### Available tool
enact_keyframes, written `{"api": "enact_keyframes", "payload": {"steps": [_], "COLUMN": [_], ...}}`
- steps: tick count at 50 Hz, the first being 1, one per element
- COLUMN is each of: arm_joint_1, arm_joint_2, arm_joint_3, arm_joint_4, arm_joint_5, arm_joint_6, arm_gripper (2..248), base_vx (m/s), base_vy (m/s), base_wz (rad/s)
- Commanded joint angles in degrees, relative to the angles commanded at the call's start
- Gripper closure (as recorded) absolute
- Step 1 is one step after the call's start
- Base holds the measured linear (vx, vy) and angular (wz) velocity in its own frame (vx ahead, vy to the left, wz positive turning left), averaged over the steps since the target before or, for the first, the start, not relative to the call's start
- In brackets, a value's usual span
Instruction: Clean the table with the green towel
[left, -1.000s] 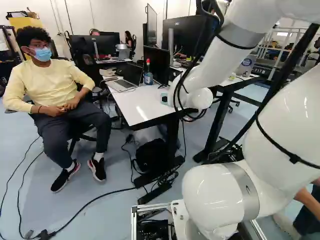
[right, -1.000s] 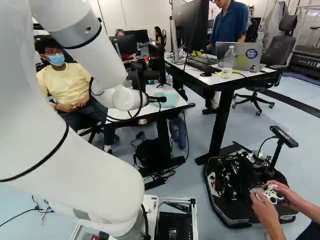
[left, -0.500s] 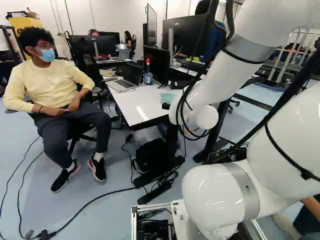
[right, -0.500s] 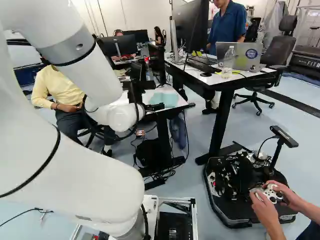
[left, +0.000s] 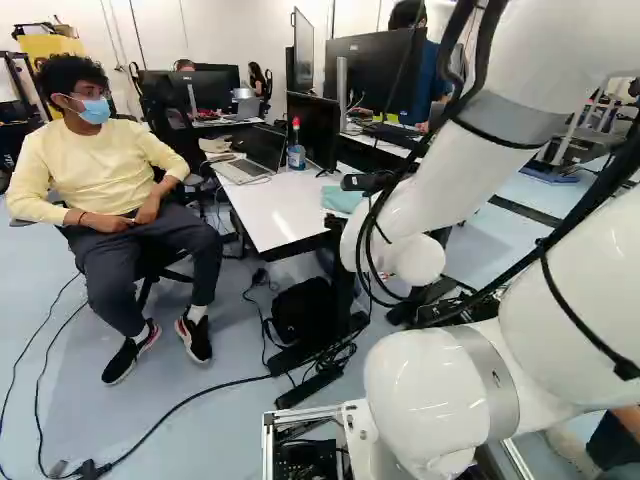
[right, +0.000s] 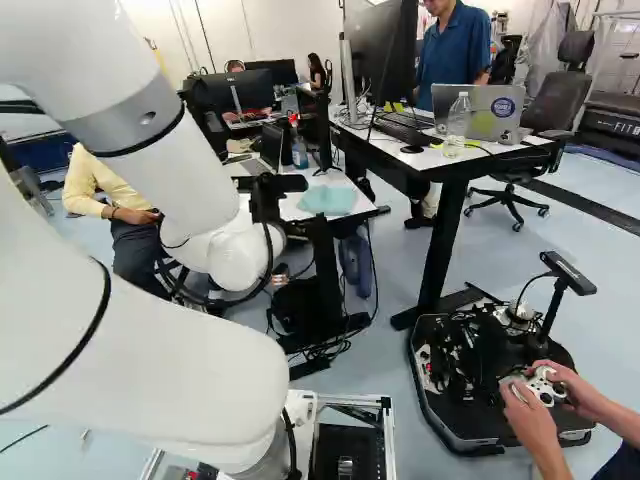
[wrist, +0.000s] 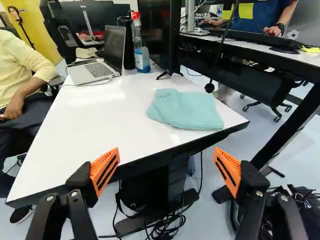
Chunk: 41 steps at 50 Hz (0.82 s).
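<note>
Wrist view: gripper (wrist: 166, 167) wide, holding 0 things. Step 1, reaching towel (wrist: 186, 109), seems in hand; next needs advance over table (wrist: 95, 131), then lowering.

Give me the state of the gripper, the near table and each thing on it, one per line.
Black robot gripper: jaws wide open, empty.
White-topped table: upright, top level.
Pale green cloth towel: folded loosely, lying flat, ungripped.
Silver laptop: open.
Clear plastic spray bottle with red top: upright, blue liquid inside.
Black cylindrical container: upright.
Black flat monitor: upright on its stand.
</note>
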Motion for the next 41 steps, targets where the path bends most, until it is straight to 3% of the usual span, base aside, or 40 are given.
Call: {"api": "enact_keyframes", "payload": {"steps": [41], "arm_joint_1": [0.1], "arm_joint_2": [0.6], "arm_joint_3": [1.4], "arm_joint_4": [-0.1], "arm_joint_5": [1.5], "arm_joint_6": [0.0], "arm_gripper": [3], "base_vx": [0.0], "base_vy": [0.0], "base_wz": [0.0]}}
